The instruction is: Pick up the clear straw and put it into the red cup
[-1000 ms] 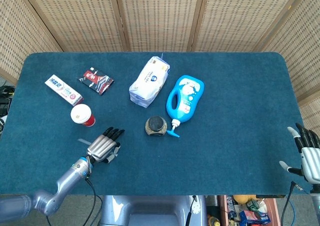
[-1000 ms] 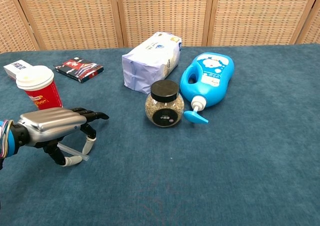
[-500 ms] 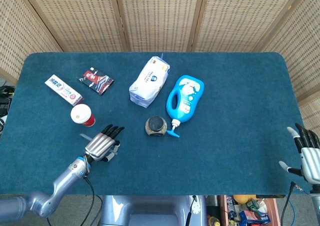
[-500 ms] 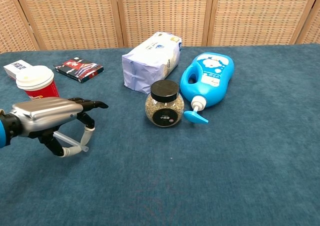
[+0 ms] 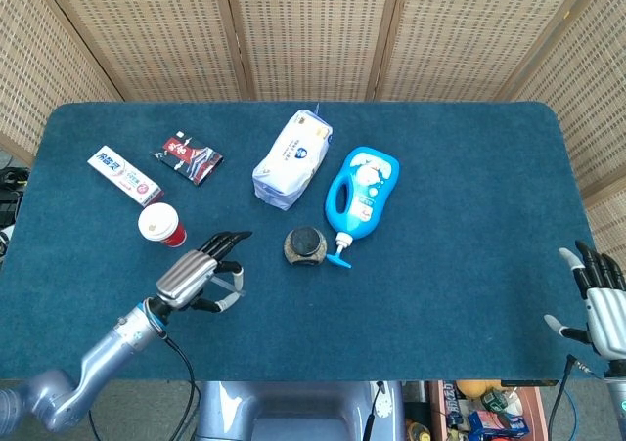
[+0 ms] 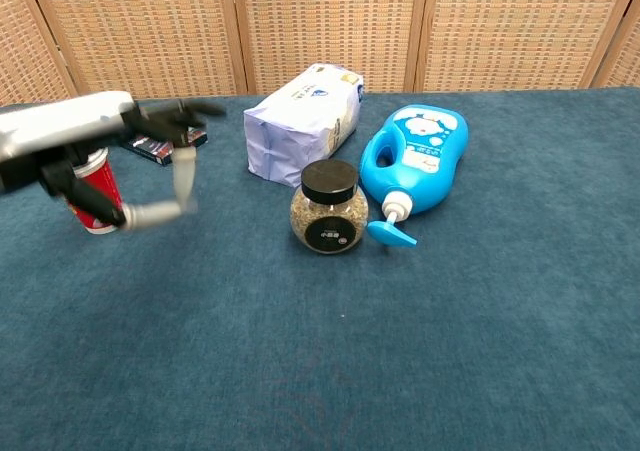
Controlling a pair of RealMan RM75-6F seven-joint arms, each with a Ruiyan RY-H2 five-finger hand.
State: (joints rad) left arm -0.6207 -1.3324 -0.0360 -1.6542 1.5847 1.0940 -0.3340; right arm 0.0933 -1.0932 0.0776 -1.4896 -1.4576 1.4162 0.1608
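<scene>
The red cup (image 5: pixel 161 224) with a white lid stands at the left of the blue table. In the chest view the cup (image 6: pixel 97 199) is partly hidden behind my raised left hand (image 6: pixel 85 141), which is blurred by motion. That hand (image 5: pixel 201 270) pinches the clear straw (image 6: pixel 155 213) between thumb and finger, off the table and just right of the cup. From the head camera I can make the straw out. My right hand (image 5: pixel 606 309) hangs with fingers spread over the table's front right corner and holds nothing.
A seed jar with a black lid (image 5: pixel 305 246) stands right of my left hand. Behind it lie a blue pump bottle (image 5: pixel 361 195) and a white bag (image 5: pixel 291 158). A dark packet (image 5: pixel 187 156) and a toothpaste box (image 5: pixel 124 175) lie behind the cup.
My left hand has lifted off the table with the straw pinched in it, rising up beside the red cup. The right hand has not moved.
</scene>
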